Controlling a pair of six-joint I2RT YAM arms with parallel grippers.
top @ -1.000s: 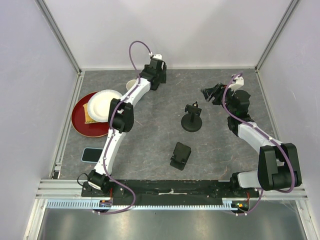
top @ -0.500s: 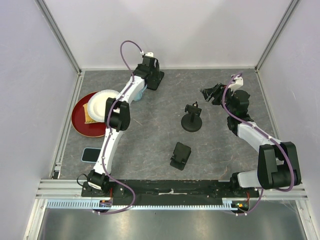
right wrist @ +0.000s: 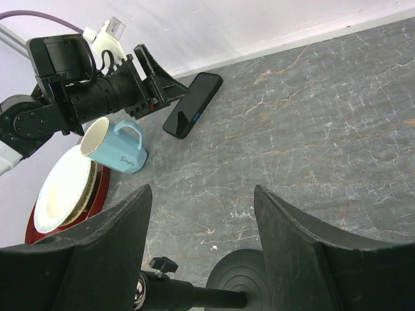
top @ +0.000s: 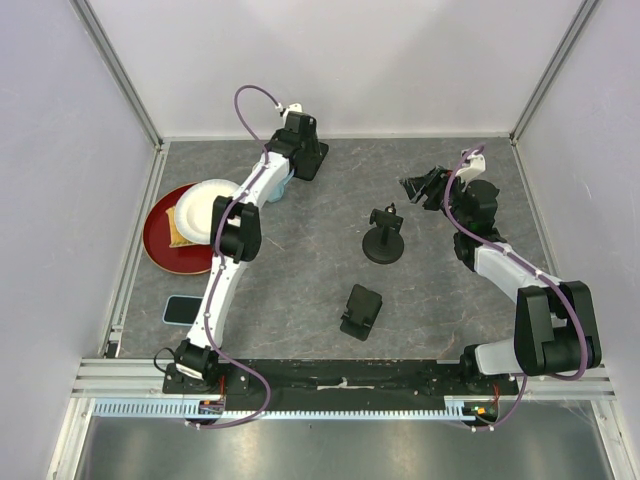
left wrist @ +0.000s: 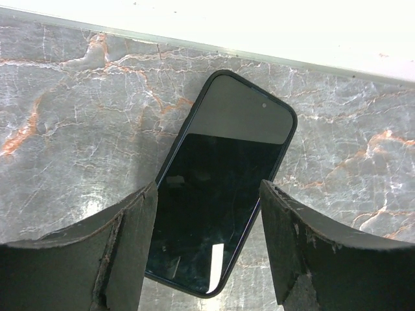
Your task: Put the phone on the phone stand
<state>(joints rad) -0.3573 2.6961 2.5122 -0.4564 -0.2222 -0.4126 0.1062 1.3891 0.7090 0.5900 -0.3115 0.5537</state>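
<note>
Two wide-spread fingers of the left gripper (left wrist: 207,191) flank the near end of the phone (left wrist: 224,162), clamping nothing. It lies flat on the table (left wrist: 71,123) by the back wall. The right gripper (right wrist: 202,194) hangs open and empty above the phone stand (right wrist: 241,284).

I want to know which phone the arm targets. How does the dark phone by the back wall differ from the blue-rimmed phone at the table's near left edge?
The dark-rimmed phone lies by the back wall, between the fingers of the open left gripper; the pale-blue-rimmed phone lies at the near left edge, no gripper beside it. One rim is dark, the other pale blue. Both lie flat, black screens up.
</note>
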